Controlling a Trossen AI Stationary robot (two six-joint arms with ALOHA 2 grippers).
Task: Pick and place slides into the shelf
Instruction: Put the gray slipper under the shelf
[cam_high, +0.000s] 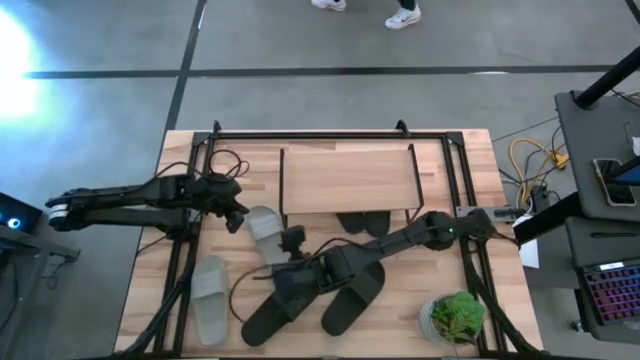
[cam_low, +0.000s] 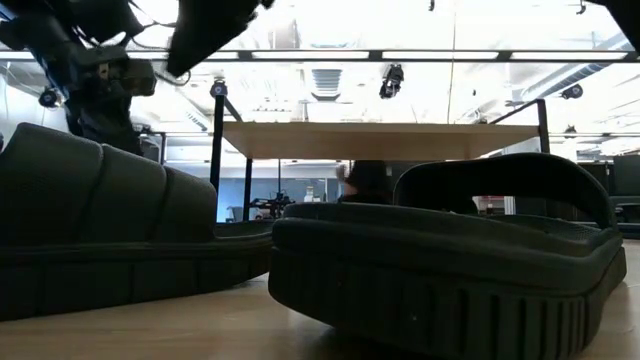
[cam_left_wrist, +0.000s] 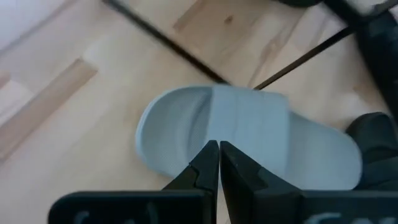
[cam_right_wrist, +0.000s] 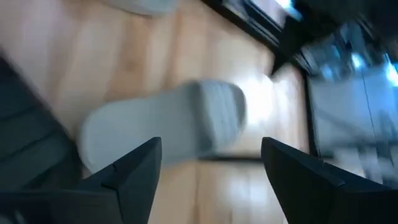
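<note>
The shelf (cam_high: 348, 178) stands at the far middle of the table, and two black slides (cam_high: 365, 222) lie under its near edge. One grey slide (cam_high: 264, 232) lies sole-down left of the shelf. My shut left gripper (cam_high: 238, 218) sits at that slide's far-left end; in the left wrist view the gripper (cam_left_wrist: 219, 148) is over the slide's strap (cam_left_wrist: 249, 124). A second grey slide (cam_high: 210, 292) lies near the left front. Two more black slides (cam_high: 285, 305) (cam_high: 355, 297) lie at the near middle. My right gripper (cam_high: 283, 283) hovers open over the left one; its wrist view (cam_right_wrist: 211, 155) faces the second grey slide (cam_right_wrist: 168, 121). My left gripper's shut fingertips (cam_left_wrist: 208, 155) stand over the grey slide's strap, coming from above and from the table's left. They do not touch it. The slide lies flat on the table.
A black metal frame (cam_high: 200, 150) runs around the table's edges. A small potted plant (cam_high: 455, 318) stands at the near right corner. In the low view the two near black slides (cam_low: 100, 220) (cam_low: 450, 270) fill the foreground before the shelf (cam_low: 380, 140). A person's shoes (cam_high: 400, 15) show beyond the table.
</note>
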